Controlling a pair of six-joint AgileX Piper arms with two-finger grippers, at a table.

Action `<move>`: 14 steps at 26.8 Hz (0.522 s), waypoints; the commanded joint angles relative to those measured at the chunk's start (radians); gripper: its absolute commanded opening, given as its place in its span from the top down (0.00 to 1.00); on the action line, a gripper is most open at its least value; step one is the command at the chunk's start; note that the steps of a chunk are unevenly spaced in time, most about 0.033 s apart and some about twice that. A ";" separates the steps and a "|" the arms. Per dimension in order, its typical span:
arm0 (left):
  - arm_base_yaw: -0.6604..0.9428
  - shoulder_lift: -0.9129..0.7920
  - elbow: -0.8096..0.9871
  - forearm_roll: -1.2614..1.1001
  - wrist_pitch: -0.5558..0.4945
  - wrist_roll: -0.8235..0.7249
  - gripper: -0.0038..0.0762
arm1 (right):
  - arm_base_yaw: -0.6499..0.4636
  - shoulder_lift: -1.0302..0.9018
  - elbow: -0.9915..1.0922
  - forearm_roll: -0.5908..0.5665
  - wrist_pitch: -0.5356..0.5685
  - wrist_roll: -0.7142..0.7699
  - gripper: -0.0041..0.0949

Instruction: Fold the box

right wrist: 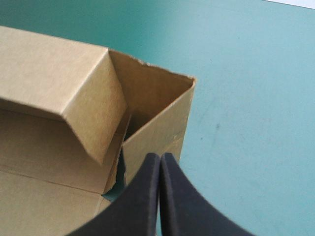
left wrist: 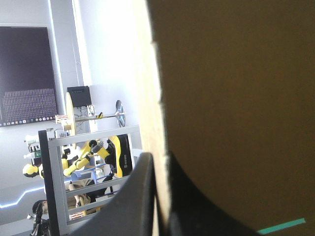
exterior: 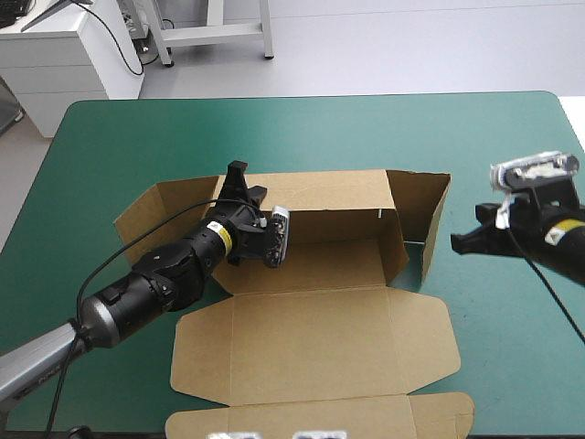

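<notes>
Box (exterior: 311,265) sits mid-table (exterior: 512,146), half built, and I'm right in the thick of it. My left pincer (exterior: 247,183) is clamped on the far wall (exterior: 320,192) near its 9 o'clock end. In the left wrist view the two black fingers are all but together, with the brown board's edge pinched between them. That far wall stands upright along the 12 o'clock side, so I count it as raised.

Over at 3 o'clock the right wall (exterior: 430,215) is up too, angled outward a little rather than tucked in tight. My right pincer (right wrist: 160,164) hangs just outside it, fingers pressed together into a point and holding nothing. The tip isn't touching the board.

At 9 o'clock the left flap (exterior: 160,215) splays out and leans away, not yet brought in to make a corner. The lid (exterior: 311,347) lies flat toward 6 o'clock, and its tuck flap (exterior: 320,419) is flat as well, at the table's near edge.

My reckoning is roughly halfway. The side walls want squaring and tucking, the left one first, before this holds as a tray.
</notes>
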 commanded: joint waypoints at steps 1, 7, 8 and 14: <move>-0.005 -0.029 0.005 0.007 -0.021 -0.059 0.96 | -0.009 0.162 -0.172 0.000 0.002 -0.023 0.97; -0.005 -0.049 0.005 0.037 -0.017 -0.064 0.96 | -0.009 0.444 -0.447 0.041 0.102 -0.005 0.97; -0.005 -0.049 0.005 0.037 -0.017 -0.066 0.96 | -0.009 0.484 -0.485 0.052 0.123 0.004 0.97; -0.005 -0.049 0.005 0.037 -0.012 -0.098 0.96 | -0.007 0.674 -0.638 0.072 0.242 0.058 0.97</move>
